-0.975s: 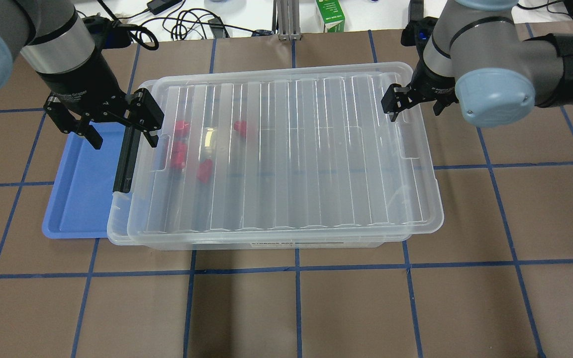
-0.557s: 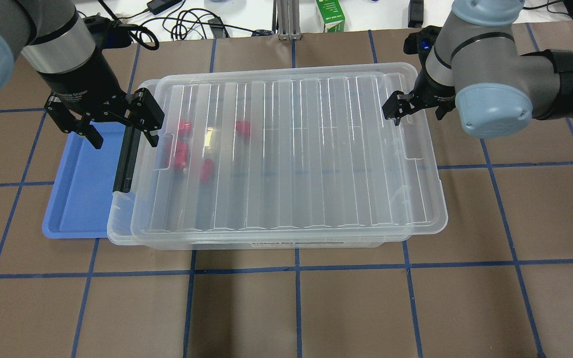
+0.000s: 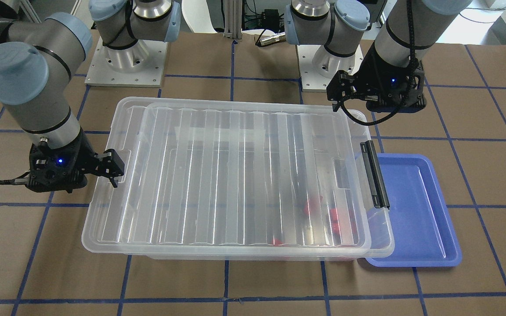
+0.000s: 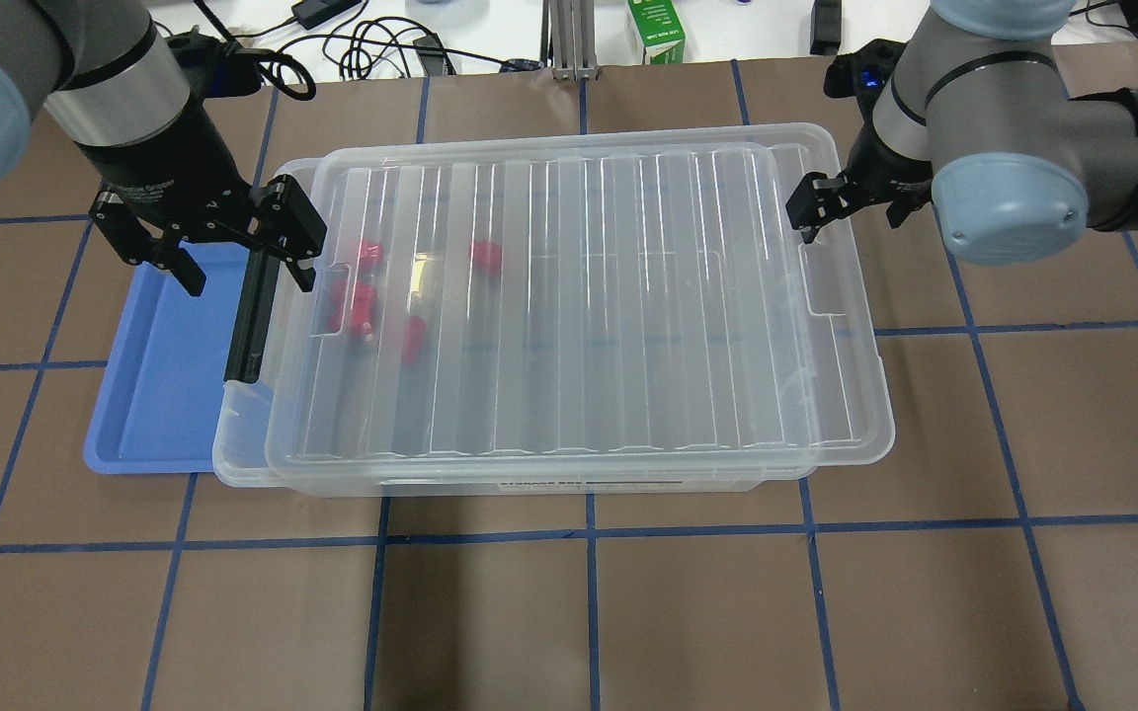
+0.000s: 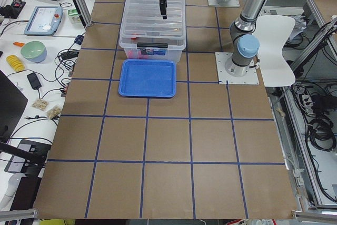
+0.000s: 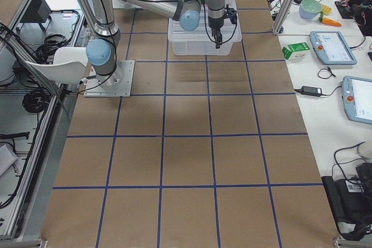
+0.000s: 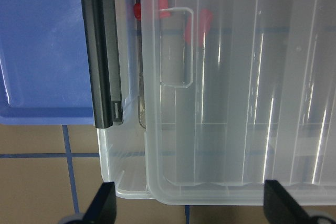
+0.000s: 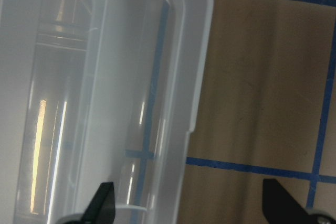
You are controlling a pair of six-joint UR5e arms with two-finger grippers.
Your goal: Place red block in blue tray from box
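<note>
The box (image 4: pixel 569 474) is a clear bin with a ribbed lid (image 4: pixel 579 296) that sits shifted toward the right end. Its black latch bar (image 4: pixel 251 306) is at the left end. Several red pieces (image 4: pixel 359 304) lie inside near that end, blurred through the lid. I cannot tell which is the red block. The blue tray (image 4: pixel 149 385) lies against the box's left end. My left gripper (image 4: pixel 233 252) is open above the latch end. My right gripper (image 4: pixel 851 212) is open, and the lid's right rim (image 8: pixel 197 77) lies between its fingers.
A green carton (image 4: pixel 656 30) and cables (image 4: pixel 371 44) lie beyond the table's far edge. The two robot bases (image 3: pixel 125 61) stand in front of the box. Brown table surface with blue tape lines (image 4: pixel 589 533) stretches in front of the box.
My right gripper has moved to the right, and the lid has slid a little to the right with it. The left gripper and the tray have not moved.
</note>
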